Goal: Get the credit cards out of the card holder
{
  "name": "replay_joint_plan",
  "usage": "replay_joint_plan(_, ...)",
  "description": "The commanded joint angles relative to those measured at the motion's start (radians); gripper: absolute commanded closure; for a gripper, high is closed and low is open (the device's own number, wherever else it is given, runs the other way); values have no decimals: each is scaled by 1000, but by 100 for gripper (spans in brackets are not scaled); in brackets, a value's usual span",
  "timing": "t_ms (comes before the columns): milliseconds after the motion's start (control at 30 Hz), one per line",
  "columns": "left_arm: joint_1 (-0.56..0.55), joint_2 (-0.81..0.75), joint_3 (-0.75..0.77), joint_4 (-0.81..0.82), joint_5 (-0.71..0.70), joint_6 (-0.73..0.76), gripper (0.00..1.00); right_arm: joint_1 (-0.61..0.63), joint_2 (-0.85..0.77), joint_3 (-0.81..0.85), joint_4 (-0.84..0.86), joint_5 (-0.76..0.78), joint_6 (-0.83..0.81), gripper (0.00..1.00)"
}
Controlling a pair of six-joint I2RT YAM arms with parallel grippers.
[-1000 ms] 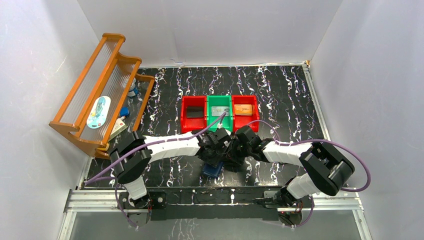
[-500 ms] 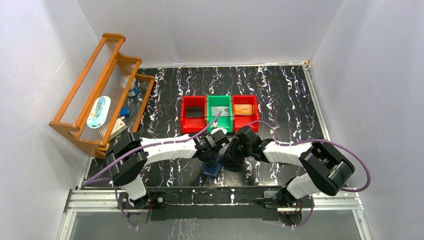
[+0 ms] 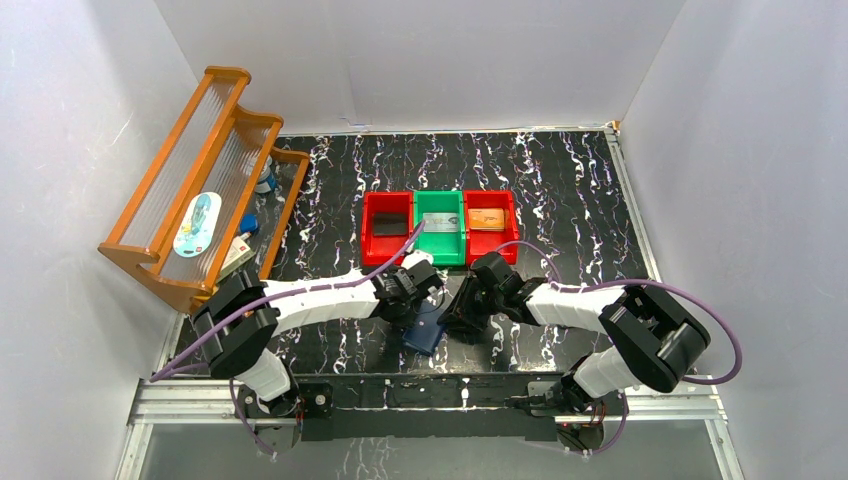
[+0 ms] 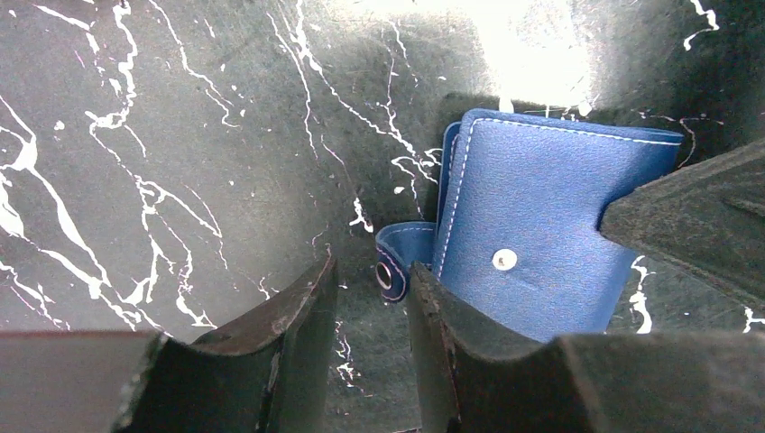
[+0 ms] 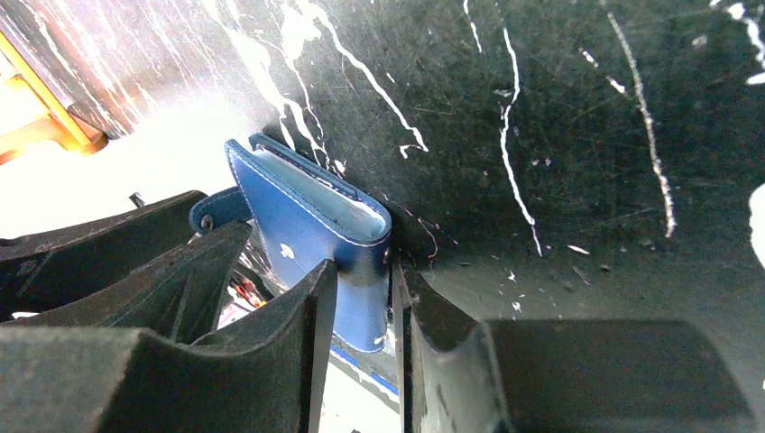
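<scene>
The navy-blue card holder (image 3: 424, 331) is folded shut near the table's front edge. My right gripper (image 3: 462, 308) is shut on its spine edge (image 5: 361, 271) and holds it nearly flat on the table. Pale sleeve edges (image 5: 316, 188) show between the covers; no credit card shows inside. My left gripper (image 3: 404, 299) is open, its fingertips (image 4: 316, 280) just left of the holder's snap strap (image 4: 394, 263). The strap hangs loose beside the cover (image 4: 541, 244) with its snap stud. A dark credit card (image 3: 390, 226) lies in the left red bin.
Three bins stand in a row behind the grippers: red (image 3: 371, 235), green (image 3: 440, 240) with a silver-grey card, red (image 3: 510, 228) with an orange card. A wooden rack (image 3: 200, 200) with small items stands at the far left. My right finger (image 4: 695, 216) crosses the holder's corner.
My left gripper has drawn back to the left, off the holder, so more of the blue cover shows. The right gripper has stayed shut on the holder.
</scene>
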Motion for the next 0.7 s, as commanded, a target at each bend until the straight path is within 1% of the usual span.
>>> replay_joint_plan(0,4,-32,-9,-28,-37,-16,68,-4,8,-24,-109,84,-33,62)
replay_joint_plan(267,26,-41,-31,33,12,-13,69,-3,13,-20,-99,71,-41,61)
replay_joint_plan(333,36,-45,-35,49,28,-8,76,-3,17,-17,-98,69,-43,61)
replay_joint_plan(433,55,-46,-40,75,65,6,77,-4,20,-14,-97,67,-47,61)
replay_joint_plan(500,65,-51,-41,94,90,16,81,-4,21,-12,-97,65,-47,61)
replay_joint_plan(533,68,-54,-43,100,102,21,84,-3,22,-12,-97,64,-47,61)
replay_joint_plan(633,79,-71,-53,114,139,27,98,-4,15,-7,-97,61,-52,60)
replay_joint_plan(667,82,-78,-57,116,145,28,100,-3,11,-3,-98,60,-55,59)
